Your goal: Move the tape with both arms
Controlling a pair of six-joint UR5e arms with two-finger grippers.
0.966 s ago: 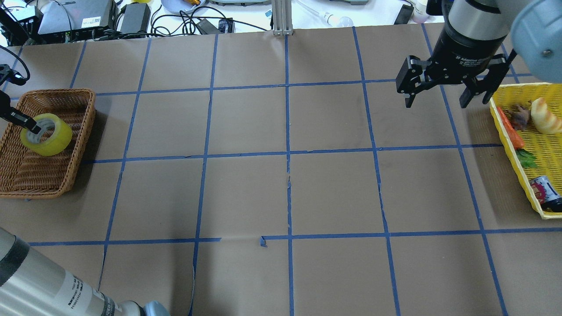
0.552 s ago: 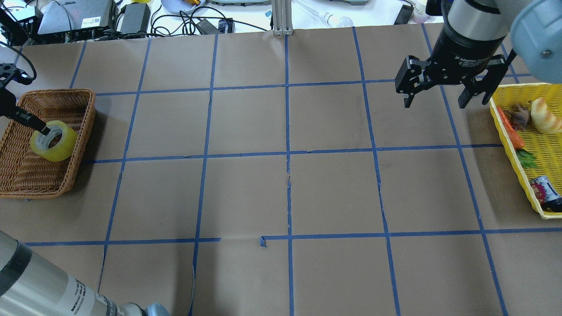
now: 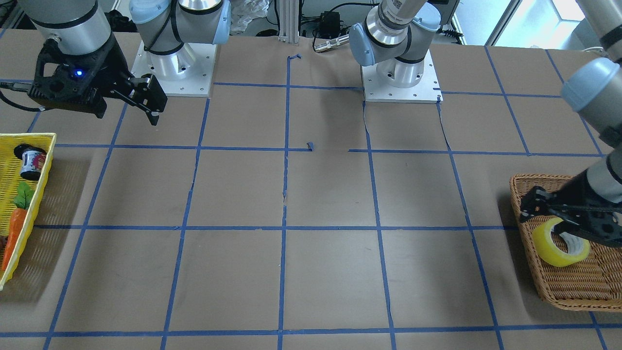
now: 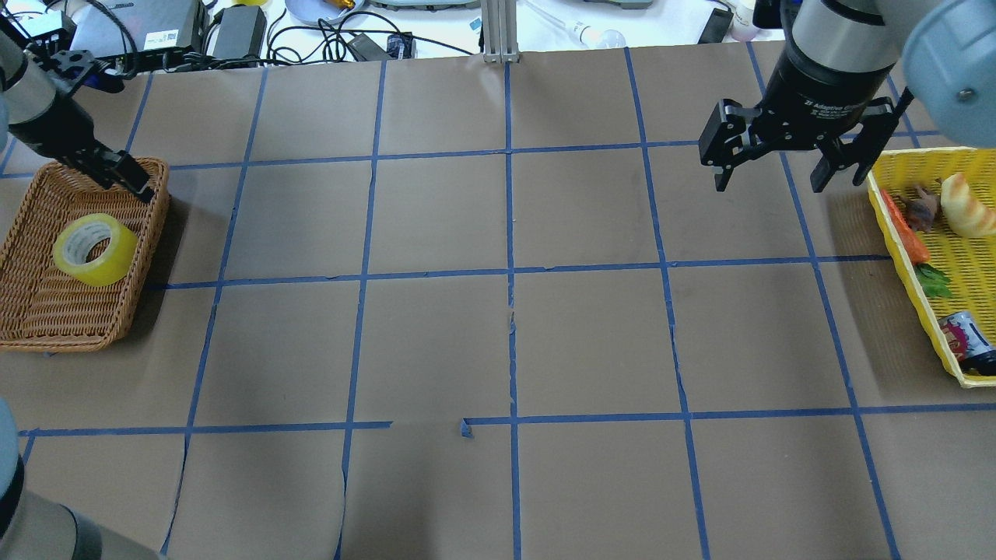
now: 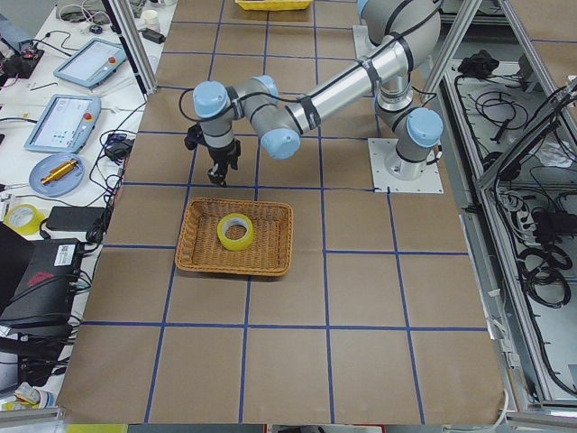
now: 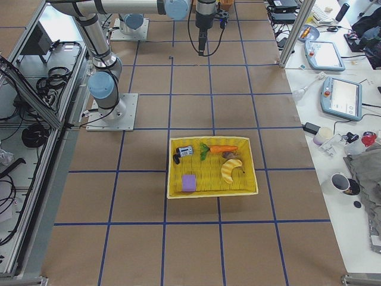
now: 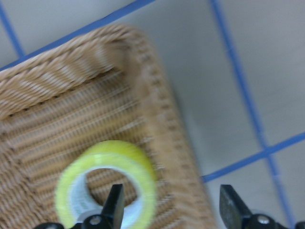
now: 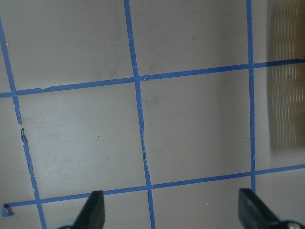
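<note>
**Tape loose in basket, both end effectors spread**

The translucent yellow roll of tape [image 4: 115, 263] is lying hole-up in the brown woven wicker basket [image 4: 159, 210], just beneath the left end effector [image 4: 128, 179]. That end effector's fingers are spreading wide near the basket's far rim, gripping nothing. The right end effector [image 4: 770, 185] is hanging spread over bare brown surface [image 4: 498, 342], with the yellow mesh tray's [image 4: 926, 153] edge just beside it.

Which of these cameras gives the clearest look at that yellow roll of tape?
The overhead exterior view: the tape lies whole and uncovered in the wicker basket. Exterior left shows it whole but small. In the front-facing view the left gripper hides part of it; the left wrist view is blurred. The others miss it.
</note>
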